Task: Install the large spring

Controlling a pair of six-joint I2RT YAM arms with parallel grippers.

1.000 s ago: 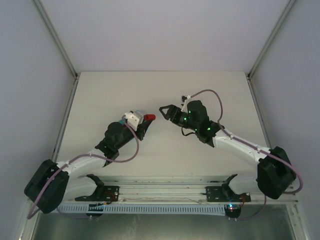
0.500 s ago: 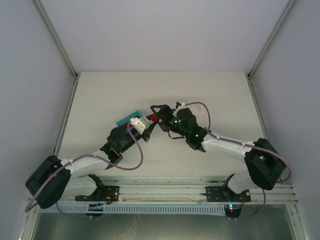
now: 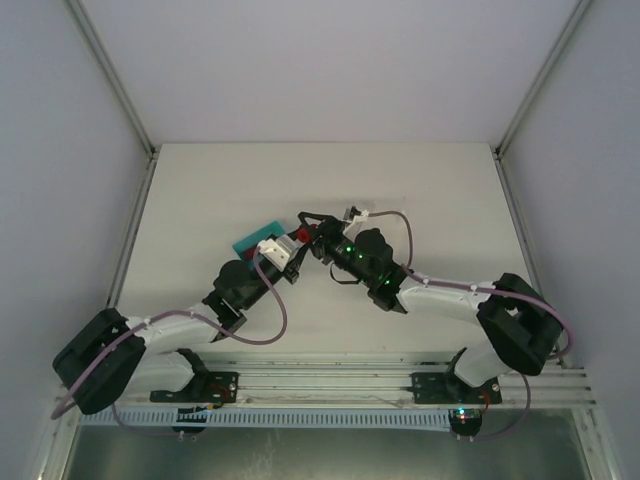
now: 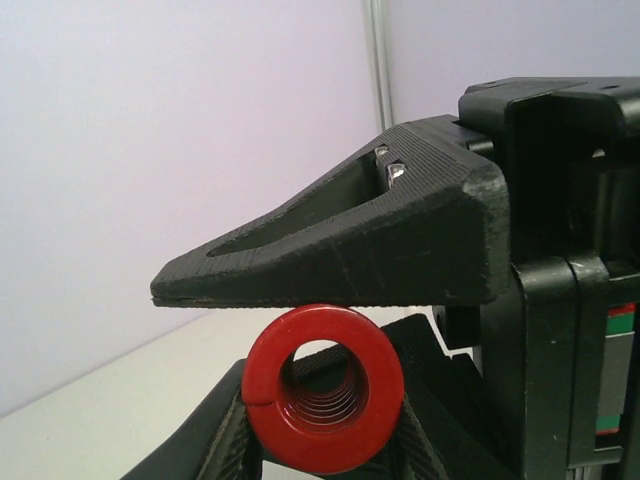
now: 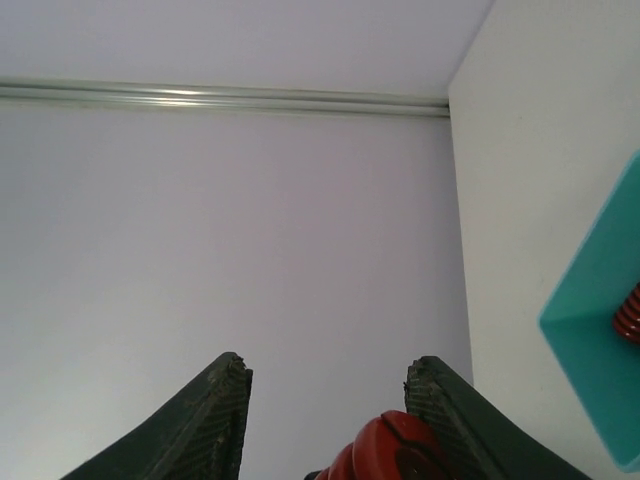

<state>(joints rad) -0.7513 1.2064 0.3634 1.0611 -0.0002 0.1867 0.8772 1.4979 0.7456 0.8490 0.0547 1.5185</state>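
Pale walls are enclosing a white worktop (image 3: pixel 430 190). Above its middle, the left fingers (image 4: pixel 330 250) are pinching the large spring (image 4: pixel 380 385) by its red end. The right fingers (image 5: pixel 215 420) are standing spread either side of it, near a teal tray (image 5: pixel 600 350).

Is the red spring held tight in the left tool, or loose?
Held tight. In the left wrist view the red spring touches both fingers of the left tool, left and right.

Two robot arms (image 3: pixel 180 325) (image 3: pixel 450 295), two tools (image 4: pixel 230 340) (image 5: pixel 330 370), one large red spring (image 4: pixel 322 400), one teal tray (image 5: pixel 590 330), one table (image 3: pixel 400 190).
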